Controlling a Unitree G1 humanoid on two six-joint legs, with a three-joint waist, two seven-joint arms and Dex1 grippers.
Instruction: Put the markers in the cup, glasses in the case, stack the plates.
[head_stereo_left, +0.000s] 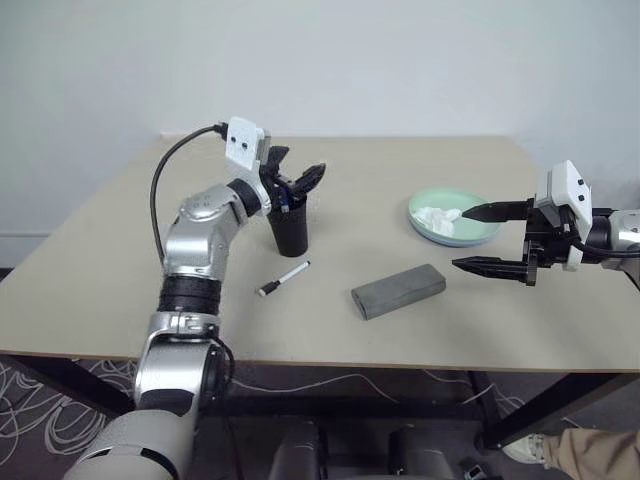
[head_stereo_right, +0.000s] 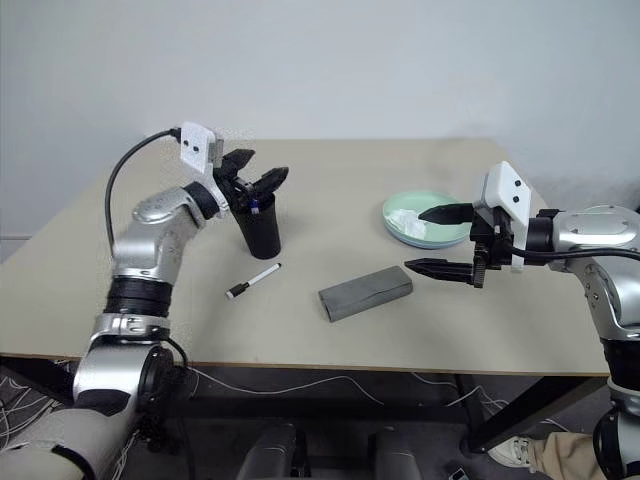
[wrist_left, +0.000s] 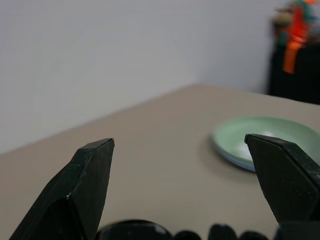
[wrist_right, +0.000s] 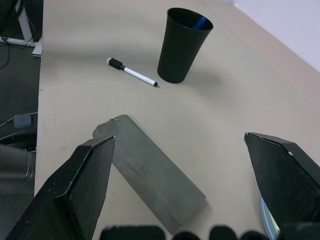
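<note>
The black cup (head_stereo_left: 291, 230) stands left of the table's middle, and a blue-capped marker (wrist_right: 201, 22) shows inside it. Just above the cup's rim my left gripper (head_stereo_left: 296, 170) is open and holds nothing. A black-capped marker (head_stereo_left: 284, 279) lies on the table in front of the cup. The grey case (head_stereo_left: 398, 291) lies closed near the middle. The mint green plate (head_stereo_left: 470, 232) sits at the right with a light blue edge (wrist_left: 235, 157) under it. My right gripper (head_stereo_left: 463, 239) hangs open and empty between the case and the plates. The glasses are out of view.
A crumpled white tissue (head_stereo_left: 437, 217) lies in the green plate. The table's front edge (head_stereo_left: 330, 362) runs close below the case. A person's shoe and trouser leg (head_stereo_left: 560, 450) show on the floor at the lower right.
</note>
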